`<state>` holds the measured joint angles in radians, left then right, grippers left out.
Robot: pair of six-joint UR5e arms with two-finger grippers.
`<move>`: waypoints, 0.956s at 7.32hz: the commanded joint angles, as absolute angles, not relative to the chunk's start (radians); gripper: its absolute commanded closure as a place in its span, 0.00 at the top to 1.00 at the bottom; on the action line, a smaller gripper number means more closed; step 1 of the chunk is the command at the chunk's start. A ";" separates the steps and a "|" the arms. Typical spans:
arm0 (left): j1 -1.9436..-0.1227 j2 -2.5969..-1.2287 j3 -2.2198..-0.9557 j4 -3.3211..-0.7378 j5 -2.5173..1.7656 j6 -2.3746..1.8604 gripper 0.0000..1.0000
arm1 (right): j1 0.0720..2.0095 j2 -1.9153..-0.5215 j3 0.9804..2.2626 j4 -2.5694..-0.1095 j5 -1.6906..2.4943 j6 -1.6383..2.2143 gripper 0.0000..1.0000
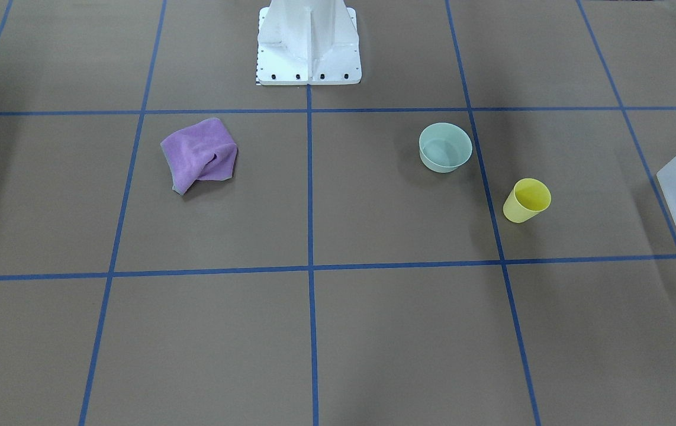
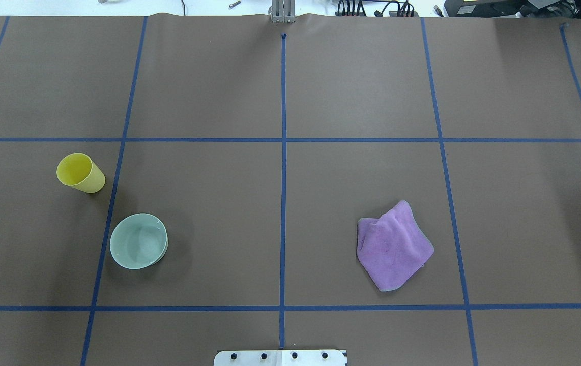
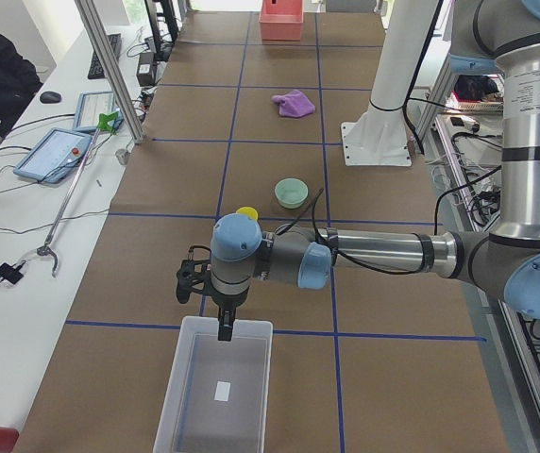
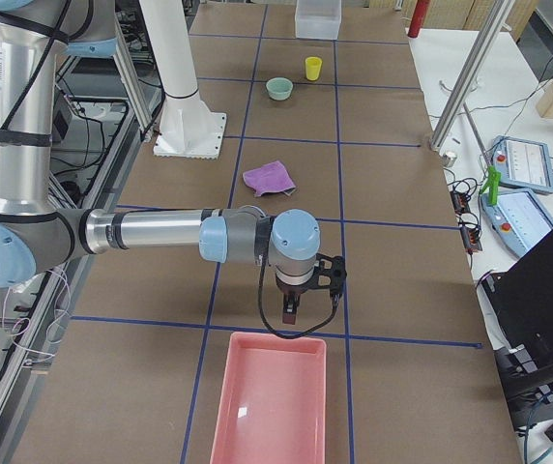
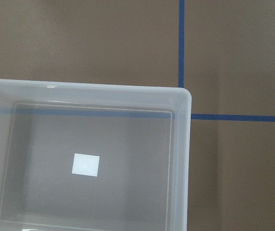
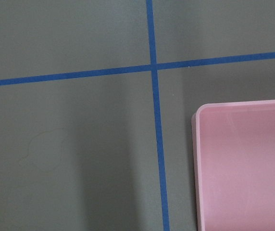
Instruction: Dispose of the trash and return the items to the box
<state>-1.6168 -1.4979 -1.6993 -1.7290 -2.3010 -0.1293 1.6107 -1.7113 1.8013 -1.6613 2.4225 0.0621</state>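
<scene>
A yellow cup (image 1: 527,200) stands upright on the brown table, and a mint-green bowl (image 1: 445,147) sits a little nearer the robot base. The frosted-white box (image 3: 215,387) stands empty at the table's left end, with a white label on its floor (image 5: 85,164). My left gripper (image 3: 224,330) hangs over the box's rim that faces the cup; I cannot tell whether it is open or shut. My right gripper (image 4: 289,314) hangs over the table just short of a pink bin (image 4: 272,401); its state is also unclear. The only possible trash I see is a crumpled purple cloth (image 1: 200,155).
The white robot base (image 1: 308,44) stands at the table's middle edge. Blue tape lines divide the table into squares. The pink bin (image 6: 245,163) is empty. A side bench holds tablets, cables and a grabber tool (image 3: 58,217). Metal frame posts (image 3: 109,66) rise along the table's edge.
</scene>
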 commanded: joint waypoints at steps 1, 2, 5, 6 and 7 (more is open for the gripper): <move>-1.611 -1.520 -1.704 -1.723 -2.296 -0.132 0.98 | 1.614 -1.718 1.805 -1.661 2.425 0.061 1.00; -1.608 -1.532 -1.706 -1.718 -2.296 -0.130 0.98 | 1.617 -1.720 1.813 -1.661 2.425 0.063 1.00; -1.510 -1.561 -1.881 -1.598 -2.306 -0.315 0.98 | 1.618 -1.721 1.819 -1.661 2.425 0.063 1.00; -1.415 -1.575 -1.958 -1.573 -2.307 -0.431 0.98 | 1.617 -1.721 1.819 -1.661 2.425 0.063 1.00; -1.346 -1.580 -1.983 -1.589 -2.315 -0.527 0.98 | 1.617 -1.721 1.819 -1.661 2.427 0.063 1.00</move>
<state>-1.4407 -1.5681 -1.9251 -1.5972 -2.3081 -0.3954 1.6172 -1.7210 1.8191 -1.6613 2.4251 0.0629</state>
